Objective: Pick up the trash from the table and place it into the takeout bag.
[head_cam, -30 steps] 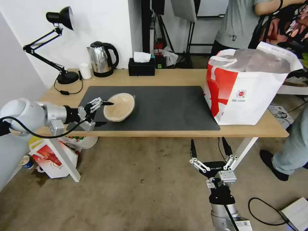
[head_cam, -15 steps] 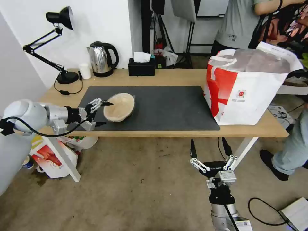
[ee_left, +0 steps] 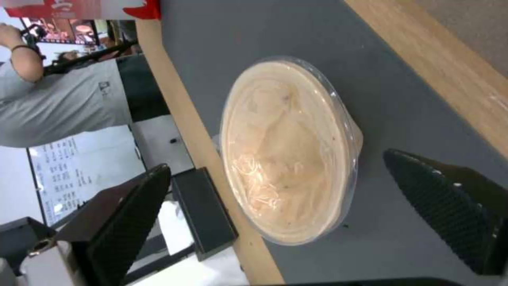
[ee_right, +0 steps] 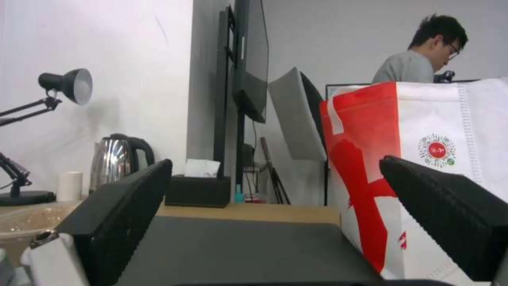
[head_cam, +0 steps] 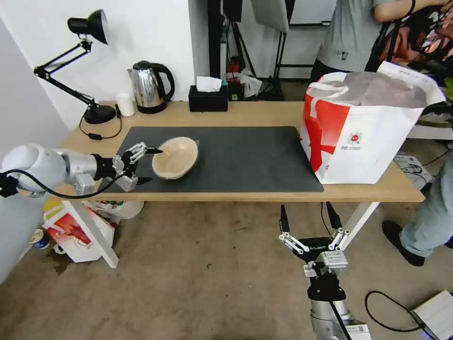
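Note:
The tan paper bowl (head_cam: 175, 158) with a clear lid sits on the dark grey mat (head_cam: 245, 156) of the table (head_cam: 255, 113), left of centre. My left gripper (head_cam: 152, 165) is open at the bowl's left edge, one fingertip by the rim and the other nearer the table's front. In the left wrist view the bowl (ee_left: 288, 151) lies ahead between the spread fingers (ee_left: 127, 222) of the left gripper (ee_left: 276, 163). The takeout bag (head_cam: 363, 123) stands open at the table's right end. My right gripper (head_cam: 307, 218) hangs open below the table's front edge, facing the takeout bag (ee_right: 450, 159).
A desk lamp (head_cam: 89, 71), small white cup (head_cam: 125, 104), steel kettle (head_cam: 150, 87) and black tissue box (head_cam: 208, 98) line the table's back edge. A smaller printed bag (head_cam: 78, 229) sits on the floor under the left end. A person stands behind the takeout bag.
My left gripper has eased slightly to the left, away from the bowl. The bowl, the bag and the right arm have not moved.

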